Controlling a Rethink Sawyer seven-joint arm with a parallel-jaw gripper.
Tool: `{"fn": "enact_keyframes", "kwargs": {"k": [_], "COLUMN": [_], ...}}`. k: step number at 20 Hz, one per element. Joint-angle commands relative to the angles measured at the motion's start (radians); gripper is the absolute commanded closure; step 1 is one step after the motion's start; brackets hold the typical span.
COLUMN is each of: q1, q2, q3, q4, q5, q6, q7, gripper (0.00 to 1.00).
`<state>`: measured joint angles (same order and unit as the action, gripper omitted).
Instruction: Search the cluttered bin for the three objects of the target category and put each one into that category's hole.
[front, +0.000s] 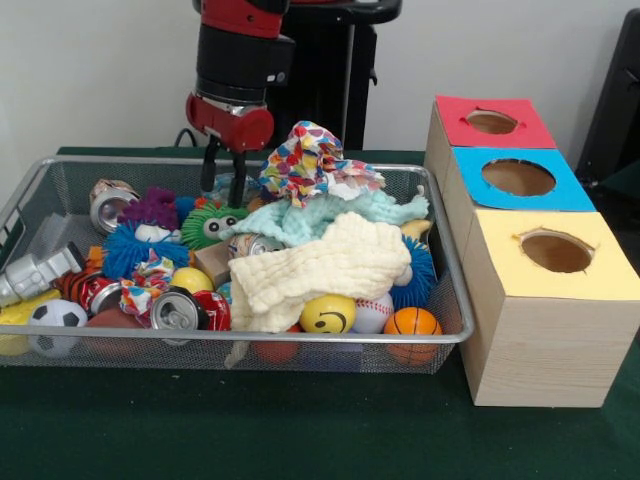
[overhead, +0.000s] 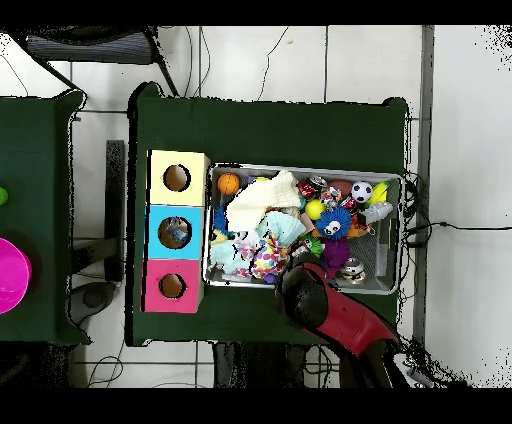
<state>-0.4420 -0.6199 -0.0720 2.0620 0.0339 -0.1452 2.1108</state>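
Note:
The wire-mesh bin (front: 452, 300) holds a pile of toys, balls, cans and cloths; it also shows in the overhead view (overhead: 396, 180). One crinkly see-through plastic bottle (front: 36, 272) lies against the bin's left wall, seen in the overhead view (overhead: 377, 213) at the right end. Another bottle shows at the bin's back, behind my gripper's fingers. My gripper (front: 224, 178) hangs over the bin's back edge, just above a green fuzzy toy (front: 208, 225), with its fingers apart and nothing between them. The blue-surround hole (front: 518, 177) is in the middle of the wooden box, right of the bin, and also shows from overhead (overhead: 175, 232).
A cream cloth (front: 320, 265), a mint cloth (front: 335, 212) and a colourful cloth (front: 305, 160) cover the bin's middle. Metal cans (front: 180, 308) lie front left and back left (front: 108, 203). Red (front: 491, 121) and yellow (front: 556, 251) holes flank the blue one. My arm (overhead: 325, 305) covers the gripper from overhead.

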Motion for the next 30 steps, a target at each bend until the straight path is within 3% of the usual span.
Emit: {"fn": "enact_keyframes", "kwargs": {"k": [1,8,23,30], "q1": [0.027,0.055,-0.010,-0.016], "q2": [0.011,-0.032,0.031,0.006], "q3": [0.027,-0.016,-0.016,-0.010], "q4": [-0.081,-0.060,-0.068,-0.061], "q5": [0.004,0.007,-0.085,-0.104], "q6": [0.075,0.221,0.142,0.157], "q7": [0.086,0.060,0.049,0.053], "gripper": [0.00,0.00,0.00,0.00]}}
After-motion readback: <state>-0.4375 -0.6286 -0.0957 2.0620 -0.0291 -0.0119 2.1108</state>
